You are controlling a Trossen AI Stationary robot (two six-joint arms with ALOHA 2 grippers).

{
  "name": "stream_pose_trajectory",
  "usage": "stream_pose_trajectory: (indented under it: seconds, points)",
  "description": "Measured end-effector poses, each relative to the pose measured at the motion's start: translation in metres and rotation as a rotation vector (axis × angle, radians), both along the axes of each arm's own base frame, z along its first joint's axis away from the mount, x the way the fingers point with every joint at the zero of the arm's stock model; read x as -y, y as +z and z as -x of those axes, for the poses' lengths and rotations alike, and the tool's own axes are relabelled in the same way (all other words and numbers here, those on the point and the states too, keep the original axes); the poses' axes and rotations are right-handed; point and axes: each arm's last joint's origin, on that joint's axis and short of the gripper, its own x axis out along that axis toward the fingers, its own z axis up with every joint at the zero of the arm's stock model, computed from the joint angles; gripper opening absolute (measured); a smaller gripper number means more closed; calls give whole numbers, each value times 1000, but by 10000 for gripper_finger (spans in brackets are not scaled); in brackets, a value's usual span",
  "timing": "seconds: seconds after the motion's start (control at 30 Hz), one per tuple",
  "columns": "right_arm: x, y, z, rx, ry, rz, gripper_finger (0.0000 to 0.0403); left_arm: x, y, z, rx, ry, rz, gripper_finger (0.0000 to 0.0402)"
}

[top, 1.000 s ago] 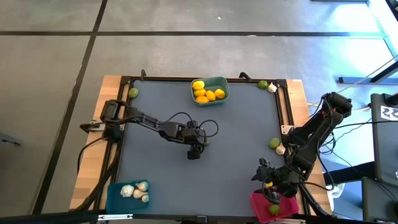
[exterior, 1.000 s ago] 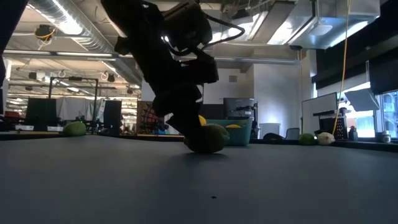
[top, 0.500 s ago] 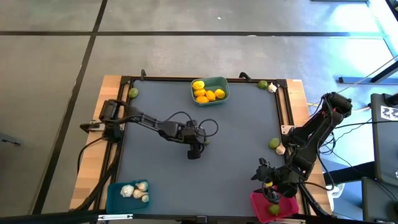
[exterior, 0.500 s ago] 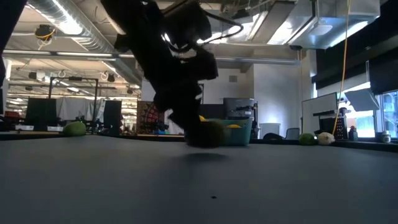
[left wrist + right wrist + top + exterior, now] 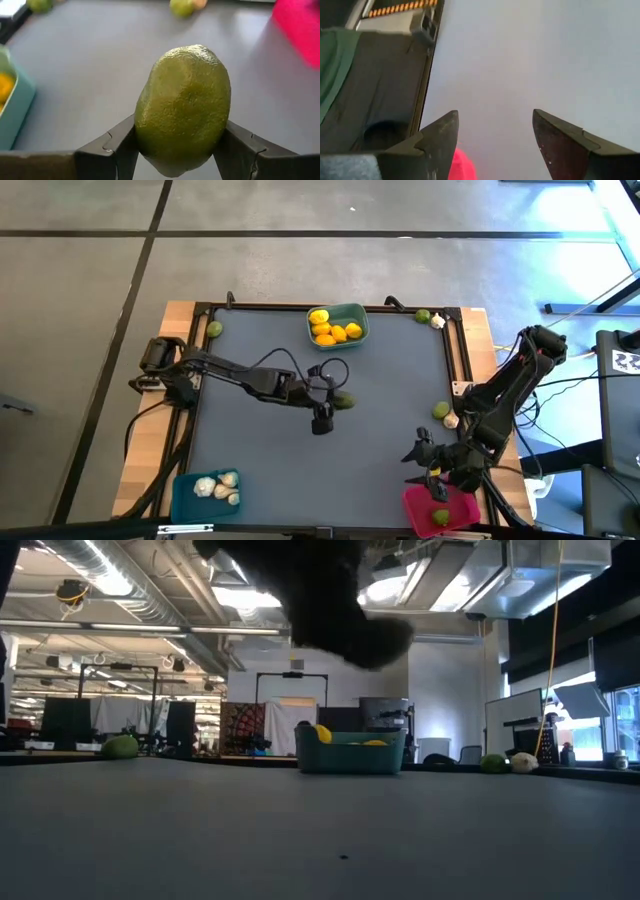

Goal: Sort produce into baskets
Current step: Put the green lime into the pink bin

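dark grey matting covers the table [image 5: 300, 460], framed by a black rail on a wooden top. my left gripper [image 5: 338, 402] is near the middle of the mat, raised off the surface, and my two fingers [image 5: 112, 145] are clamped on a green lime [image 5: 182, 107], one pad pressing each side of it. the teal-green basket [image 5: 357, 316] sits at the far edge of the mat, holding yellow lemons [image 5: 333, 330]. the blue basket [image 5: 185, 490] sits at the near left corner, holding white garlic bulbs [image 5: 218, 486]. the pink-red basket [image 5: 420, 505] sits at the near right corner with one lime [image 5: 440, 517] in it. my right gripper [image 5: 428, 465] waits just beside the pink-red basket, its fingers [image 5: 560, 140] standing apart with nothing between them. loose produce: one lime [image 5: 214, 329] at the far left corner; a lime [image 5: 423, 316] touching a garlic bulb [image 5: 437, 321] at the far right corner; another lime [image 5: 440, 410] with a garlic bulb [image 5: 451, 420] at the right edge.
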Motion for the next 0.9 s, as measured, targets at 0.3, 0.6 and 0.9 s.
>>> stream_pose_trajectory:
  seconds: [0.3,0.6,0.9]
  points:
    - [30,27,-3,200,-109,128,253,22,22,-10,227,-51,34,211]
    - [52,41,-12,338,-282,262,253,35,36,-14,388,-66,92,212]
    - [62,56,-31,456,-354,292,253,42,40,-14,434,-74,123,212]
